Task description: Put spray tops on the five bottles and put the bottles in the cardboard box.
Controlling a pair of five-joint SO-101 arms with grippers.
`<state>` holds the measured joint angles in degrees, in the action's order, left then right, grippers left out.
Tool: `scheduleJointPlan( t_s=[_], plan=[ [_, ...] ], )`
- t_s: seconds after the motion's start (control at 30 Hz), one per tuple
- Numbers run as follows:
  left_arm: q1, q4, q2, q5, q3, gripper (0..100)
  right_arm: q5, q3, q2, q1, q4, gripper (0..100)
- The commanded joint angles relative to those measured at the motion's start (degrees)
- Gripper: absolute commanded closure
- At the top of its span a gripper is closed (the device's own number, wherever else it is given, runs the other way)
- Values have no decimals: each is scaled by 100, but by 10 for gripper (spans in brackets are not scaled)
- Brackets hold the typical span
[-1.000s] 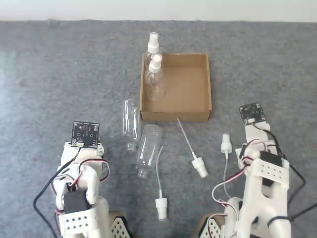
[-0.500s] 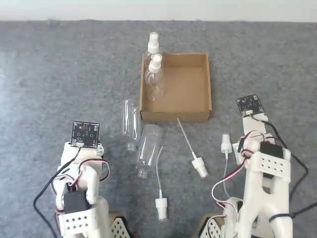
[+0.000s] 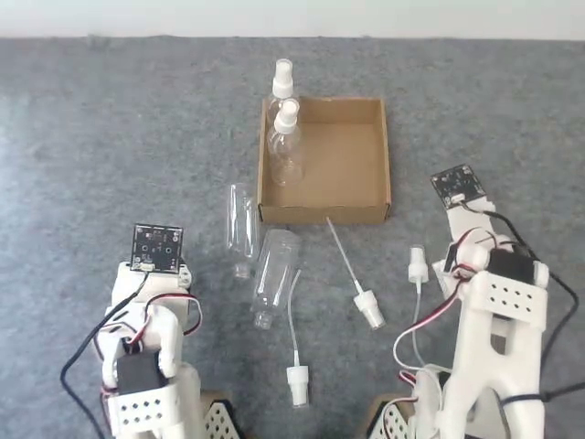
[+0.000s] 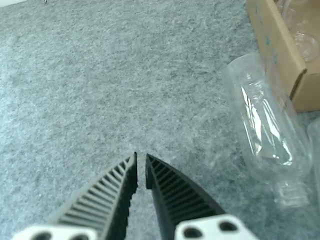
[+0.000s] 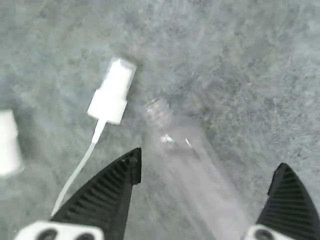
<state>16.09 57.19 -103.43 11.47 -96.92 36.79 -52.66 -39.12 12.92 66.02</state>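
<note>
The desk (image 3: 101,128) is covered in grey, felt-like stuff, mottled with lighter and darker flecks; it runs out to the left, right and near edges of the high view; on the far side it ends in a nearly straight line against a plain white band (image 3: 292,16) that crosses the whole width; in the left wrist view the grey nap shows its fibres closely, and a white sliver (image 4: 12,2) borders it.
</note>
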Motion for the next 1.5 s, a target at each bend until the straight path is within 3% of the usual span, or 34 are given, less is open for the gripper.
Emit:
scheduleJointPlan(
  t_s=[0.0, 0.33, 0.53, 0.67, 0.83, 1.47],
  plan=[
    [-9, -105, -79, 44, 40, 974, 510, 624, -180, -48, 505, 637],
    [-9, -105, -79, 44, 40, 976, 1512, 782, -180, -48, 1112, 638],
    [-9, -105, -79, 44, 40, 975, 2259, 782, -171, -48, 1279, 721],
    [-9, -105, -79, 44, 40, 975, 2505, 782, -171, -48, 1288, 709],
    [-9, -97, -79, 44, 40, 974, 2541, 809, -22, -48, 1253, 710],
    [-44, 18, -79, 281, 40, 974, 2541, 2602, 2818, -66, 1473, 712]
  ],
)
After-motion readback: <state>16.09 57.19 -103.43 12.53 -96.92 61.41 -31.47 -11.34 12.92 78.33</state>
